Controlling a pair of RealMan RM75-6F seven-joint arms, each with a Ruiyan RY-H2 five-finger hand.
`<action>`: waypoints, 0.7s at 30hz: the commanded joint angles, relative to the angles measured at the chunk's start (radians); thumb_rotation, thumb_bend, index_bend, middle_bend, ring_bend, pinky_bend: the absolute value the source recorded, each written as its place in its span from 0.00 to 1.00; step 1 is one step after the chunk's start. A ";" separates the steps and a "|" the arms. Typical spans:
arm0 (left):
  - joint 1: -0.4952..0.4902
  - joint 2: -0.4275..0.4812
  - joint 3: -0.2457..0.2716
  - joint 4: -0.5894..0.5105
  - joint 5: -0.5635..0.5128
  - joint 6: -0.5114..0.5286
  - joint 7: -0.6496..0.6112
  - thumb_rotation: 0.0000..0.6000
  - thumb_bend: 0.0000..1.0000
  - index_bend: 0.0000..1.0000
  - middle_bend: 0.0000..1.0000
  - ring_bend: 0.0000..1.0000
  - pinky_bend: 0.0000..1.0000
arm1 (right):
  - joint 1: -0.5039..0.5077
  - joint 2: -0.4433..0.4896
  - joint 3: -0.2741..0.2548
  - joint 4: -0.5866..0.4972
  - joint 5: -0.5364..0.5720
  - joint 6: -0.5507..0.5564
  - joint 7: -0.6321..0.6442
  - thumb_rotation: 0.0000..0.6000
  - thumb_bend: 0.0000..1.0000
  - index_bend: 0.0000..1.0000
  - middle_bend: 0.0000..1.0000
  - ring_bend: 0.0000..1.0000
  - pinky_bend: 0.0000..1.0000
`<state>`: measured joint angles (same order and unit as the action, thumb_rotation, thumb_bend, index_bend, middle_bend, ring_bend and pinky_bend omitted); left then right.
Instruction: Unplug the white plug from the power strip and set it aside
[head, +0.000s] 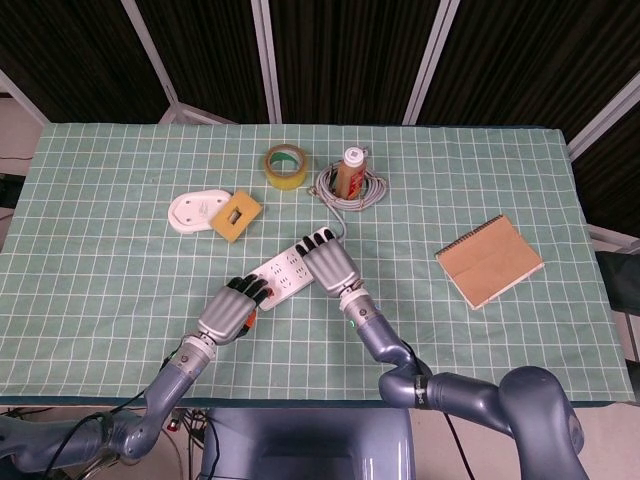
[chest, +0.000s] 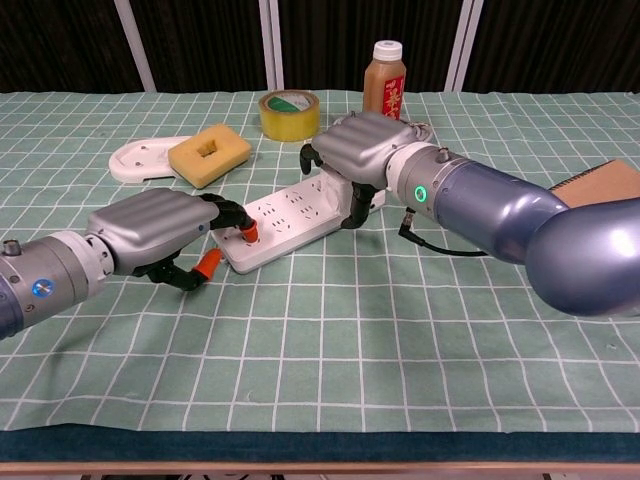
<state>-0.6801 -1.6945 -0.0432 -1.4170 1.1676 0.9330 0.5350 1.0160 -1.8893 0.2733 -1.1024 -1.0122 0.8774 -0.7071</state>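
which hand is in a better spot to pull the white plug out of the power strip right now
The right hand. It sits over the far end of the power strip, where the white plug is, fingers down around it. The left hand presses the near end, well placed only to steady the strip.

Silver-grey right hand (chest: 365, 150), green wrist light, glossy blue-grey arms, orange-tipped left hand (chest: 160, 232)

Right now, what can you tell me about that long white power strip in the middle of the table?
The power strip is a long white bar, plastic by its look, lying flat and slantwise on the green checked cloth. Rows of sockets cover its top. The left hand rests its orange-tipped fingers on the near end, while the right hand sits over the far end, hiding it. A grey cord leaves that far end and coils around a brown bottle. The plug itself cannot be made out.
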 joint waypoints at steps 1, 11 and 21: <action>0.000 -0.001 0.000 0.001 -0.001 -0.001 -0.001 1.00 0.65 0.28 0.22 0.11 0.24 | 0.003 -0.009 -0.004 0.019 -0.006 -0.004 0.015 1.00 0.30 0.27 0.26 0.26 0.26; -0.003 -0.008 0.003 0.008 -0.001 -0.005 -0.004 1.00 0.65 0.28 0.22 0.11 0.24 | 0.013 -0.033 -0.009 0.082 -0.026 -0.014 0.060 1.00 0.33 0.29 0.27 0.27 0.28; -0.002 -0.009 0.008 0.016 0.004 -0.004 -0.012 1.00 0.65 0.28 0.22 0.11 0.24 | 0.017 -0.058 -0.010 0.132 -0.038 -0.019 0.091 1.00 0.40 0.32 0.30 0.28 0.29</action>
<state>-0.6819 -1.7036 -0.0355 -1.4011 1.1719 0.9291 0.5228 1.0324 -1.9464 0.2632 -0.9714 -1.0496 0.8583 -0.6167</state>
